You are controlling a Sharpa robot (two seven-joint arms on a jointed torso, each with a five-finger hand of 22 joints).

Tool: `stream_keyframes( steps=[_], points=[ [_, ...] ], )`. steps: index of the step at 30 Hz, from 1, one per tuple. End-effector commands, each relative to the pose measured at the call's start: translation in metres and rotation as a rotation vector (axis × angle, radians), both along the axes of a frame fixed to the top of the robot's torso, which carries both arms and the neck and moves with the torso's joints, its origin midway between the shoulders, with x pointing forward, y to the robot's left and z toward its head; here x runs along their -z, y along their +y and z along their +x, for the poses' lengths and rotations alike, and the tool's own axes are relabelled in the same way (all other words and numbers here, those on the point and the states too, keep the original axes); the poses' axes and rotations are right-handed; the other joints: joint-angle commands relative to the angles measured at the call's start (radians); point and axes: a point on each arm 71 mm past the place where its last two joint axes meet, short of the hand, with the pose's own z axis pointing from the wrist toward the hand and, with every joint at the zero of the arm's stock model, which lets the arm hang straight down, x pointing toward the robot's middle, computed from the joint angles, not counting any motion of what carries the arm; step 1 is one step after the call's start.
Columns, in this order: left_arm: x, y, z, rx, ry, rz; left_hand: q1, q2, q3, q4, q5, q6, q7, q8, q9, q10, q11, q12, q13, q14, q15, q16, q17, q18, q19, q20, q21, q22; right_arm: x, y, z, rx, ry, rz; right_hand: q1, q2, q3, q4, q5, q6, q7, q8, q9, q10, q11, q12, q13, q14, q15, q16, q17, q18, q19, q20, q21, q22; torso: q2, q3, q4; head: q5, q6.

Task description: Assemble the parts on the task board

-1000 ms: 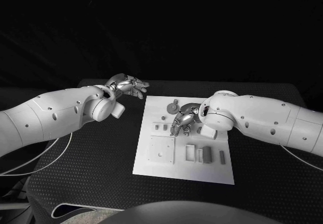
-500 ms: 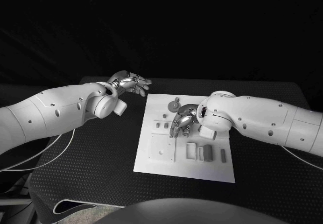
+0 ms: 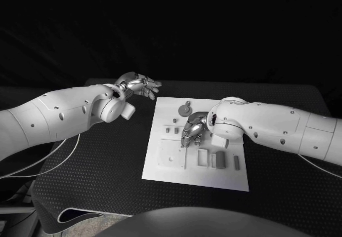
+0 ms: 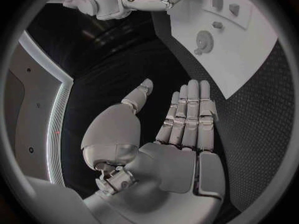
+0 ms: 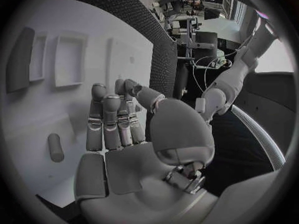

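Observation:
The white task board (image 3: 162, 170) lies in the middle of the black table. A grey gear (image 3: 187, 108) sits near its far edge, and two small parts (image 3: 172, 131) lie left of centre. My right hand (image 3: 193, 130) hovers over the board's middle with its fingers pointing down and most likely something small in them. In the right wrist view this right hand (image 5: 118, 127) has bent fingers, and a small peg (image 5: 55, 147) lies on the board beside them. My left hand (image 3: 140, 85) is open above the table beyond the board's far left corner. The left wrist view shows the left hand (image 4: 184, 129) flat, with the gear (image 4: 204, 39) ahead.
A square plate (image 3: 172, 154) and several oblong recesses and blocks (image 3: 218, 160) take up the board's near half. My right forearm (image 3: 277, 128) crosses the board's right side. The black table mat (image 3: 93, 163) stretches left of the board.
The whole view has shifted a little. Over the board, my right hand has slid slightly toward the near side, away from the gear. The left hand stays open in about the same place.

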Motion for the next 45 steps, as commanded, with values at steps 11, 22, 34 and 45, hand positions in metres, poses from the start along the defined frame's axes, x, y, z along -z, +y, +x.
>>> stream_keyframes(
  steps=[11, 22, 34, 45],
  points=[
    [-0.0016, -0.0033, 0.0, 0.013, 0.0, -0.011, -0.001, -0.008, -0.002, 0.006, -0.003, -0.006, 0.013, 0.004, -0.002, -0.008, -0.001, -0.005, 0.002, 0.005, -0.001, -0.007, 0.003, 0.005, 0.002, 0.003, -0.007, -0.002, 0.0065, 0.0059, -0.0044, -0.045, 0.011, -0.03, 0.0, 0.013, -0.006, 0.001, 0.003, -0.008, 0.003, 0.002, 0.002, -0.004, 0.003, -0.006, 0.002, -0.006, 0.001, 0.007, 0.002, 0.007, -0.004, -0.003, 0.006, 0.022, -0.001, 0.0008, -0.0007, 0.002, -0.007],
    [-0.0016, -0.0042, -0.0002, 0.016, 0.0, -0.012, -0.002, -0.008, -0.003, 0.007, -0.003, -0.007, 0.014, 0.004, -0.002, -0.008, -0.001, -0.005, 0.002, 0.005, -0.001, -0.008, 0.004, 0.005, 0.002, 0.004, -0.007, -0.003, 0.0094, 0.0097, -0.0045, -0.051, -0.005, -0.041, 0.0, 0.013, -0.006, 0.001, 0.003, -0.009, 0.004, 0.002, 0.003, -0.004, 0.004, -0.007, 0.002, -0.007, 0.001, 0.008, 0.002, 0.007, -0.004, -0.003, 0.007, 0.022, 0.0, 0.0011, -0.0005, 0.002, -0.007],
    [-0.0018, -0.0036, -0.0005, 0.016, 0.001, -0.012, -0.002, -0.008, -0.003, 0.007, -0.003, -0.007, 0.014, 0.005, -0.002, -0.008, -0.001, -0.006, 0.003, 0.005, -0.001, -0.009, 0.006, 0.006, 0.002, 0.004, -0.007, -0.003, 0.0111, 0.0093, -0.0037, -0.061, -0.026, -0.062, 0.0, 0.013, -0.006, 0.001, 0.003, -0.01, 0.004, 0.002, 0.003, -0.004, 0.004, -0.007, 0.002, -0.007, 0.001, 0.008, 0.003, 0.007, -0.004, -0.003, 0.007, 0.022, 0.0, 0.0009, -0.0007, 0.001, -0.007],
    [-0.0022, -0.004, -0.0004, 0.018, 0.001, -0.012, -0.002, -0.009, -0.003, 0.008, -0.003, -0.008, 0.014, 0.005, -0.002, -0.009, -0.001, -0.006, 0.003, 0.005, -0.001, -0.01, 0.007, 0.006, 0.001, 0.004, -0.006, -0.004, 0.0107, 0.0094, -0.0027, -0.059, -0.056, -0.067, 0.0, 0.013, -0.006, 0.001, 0.003, -0.01, 0.004, 0.002, 0.004, -0.005, 0.004, -0.007, 0.002, -0.007, 0.001, 0.009, 0.003, 0.007, -0.004, -0.003, 0.007, 0.022, 0.0, 0.0008, -0.0008, 0.0, -0.007]
  ],
)
